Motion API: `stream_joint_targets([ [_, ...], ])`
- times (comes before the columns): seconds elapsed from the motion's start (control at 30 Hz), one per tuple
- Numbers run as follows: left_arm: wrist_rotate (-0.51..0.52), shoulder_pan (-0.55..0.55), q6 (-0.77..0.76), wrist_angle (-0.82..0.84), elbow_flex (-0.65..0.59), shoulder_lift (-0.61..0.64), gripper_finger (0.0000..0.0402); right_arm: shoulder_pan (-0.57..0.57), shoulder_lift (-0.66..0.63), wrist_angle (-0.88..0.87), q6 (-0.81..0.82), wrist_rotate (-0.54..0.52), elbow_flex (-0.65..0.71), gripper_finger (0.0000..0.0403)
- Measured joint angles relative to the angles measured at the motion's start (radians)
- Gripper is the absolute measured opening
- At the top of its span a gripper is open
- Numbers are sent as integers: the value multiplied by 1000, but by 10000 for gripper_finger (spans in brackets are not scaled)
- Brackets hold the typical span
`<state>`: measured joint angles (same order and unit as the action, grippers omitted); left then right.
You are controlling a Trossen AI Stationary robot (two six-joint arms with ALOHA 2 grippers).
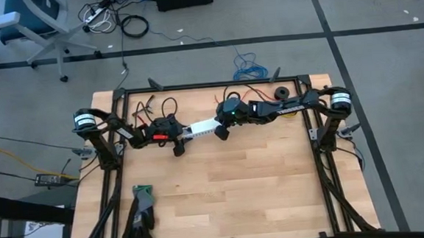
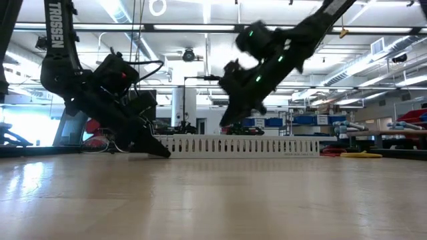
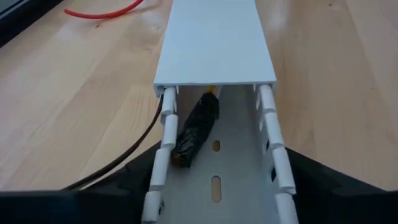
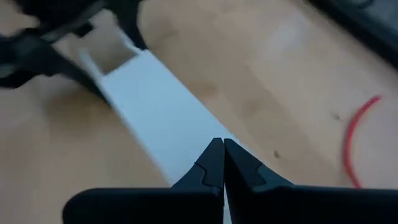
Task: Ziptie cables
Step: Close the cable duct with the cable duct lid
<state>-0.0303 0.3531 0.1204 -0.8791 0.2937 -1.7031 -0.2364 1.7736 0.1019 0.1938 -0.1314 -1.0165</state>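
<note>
A white slotted channel [image 1: 201, 127] lies on the table between my two grippers, with a flat white cover [image 3: 214, 40] over its far part. In its uncovered end lies a small dark connector [image 3: 196, 127]. A bit of yellow wire [image 3: 211, 91] runs from it under the cover, and the rest of the cables is hidden there. My left gripper [image 1: 179, 139] has that uncovered end between its fingers. My right gripper [image 1: 221, 131] is shut and hangs a little above the channel's middle, its tips over the cover [image 4: 168, 118]. My left gripper has the channel's uncovered end between its two fingers, one against each slotted side wall [image 3: 163, 158] [image 3: 281, 168]. The fingers come slanting down from the table's left and lie along the channel. The channel rests flat on the table.
A thin dark wire [image 3: 134, 146] runs out beside the channel, and a red wire [image 3: 102, 12] lies farther off. A pair of dark gloves [image 1: 139, 216] lies near the front left. Loose wires [image 1: 159, 106] and a black ring [image 1: 279, 93] lie at the far edge.
</note>
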Motion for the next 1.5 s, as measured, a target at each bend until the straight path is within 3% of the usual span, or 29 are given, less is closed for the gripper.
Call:
stream_joint_targets([
  [0.1,2,0,2,-6,-1,-1,253,-11,123,60,32,69,-61,0],
  [0.27,4,0,1,-13,-4,-2,254,-11,380,52,-8,343,-341,0],
  [0.33,6,0,1,-12,-4,-2,254,-3,437,48,-44,402,-431,0],
  [0.43,6,0,1,-12,-3,-2,254,24,441,32,-123,352,-476,0],
  [0.6,3,0,0,-8,-2,-2,260,56,330,-23,-224,270,-465,0],
  [0.8,7,0,5,-6,-2,-2,295,72,268,-131,-240,253,-464,0],
  [0.97,7,0,6,-10,-2,1,307,76,251,-166,-241,157,-466,0],
  [1.23,89,1,10,-10,-67,89,307,65,240,-236,-240,149,-459,0],
  [1.5,69,1,5,-19,-153,200,307,36,182,-118,-169,151,-303,0],
])
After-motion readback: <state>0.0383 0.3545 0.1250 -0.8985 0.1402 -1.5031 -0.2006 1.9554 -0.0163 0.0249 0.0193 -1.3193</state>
